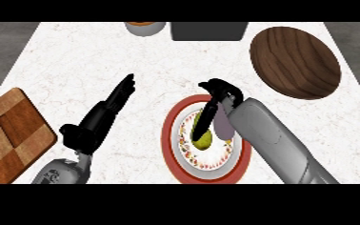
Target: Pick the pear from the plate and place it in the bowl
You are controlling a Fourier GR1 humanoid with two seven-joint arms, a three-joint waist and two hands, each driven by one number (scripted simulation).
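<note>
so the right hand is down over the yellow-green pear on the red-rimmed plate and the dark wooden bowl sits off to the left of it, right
Not quite: the head view shows the dark wooden bowl to the right of the red-rimmed plate, farther back. The rest holds: the right hand is down over the yellow-green pear on that plate.

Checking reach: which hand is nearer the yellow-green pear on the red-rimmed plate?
Right. The right hand is over the red-rimmed plate, fingers reaching down to the yellow-green pear. The left hand is off the plate's left side, fingers straight, well apart from it.
</note>
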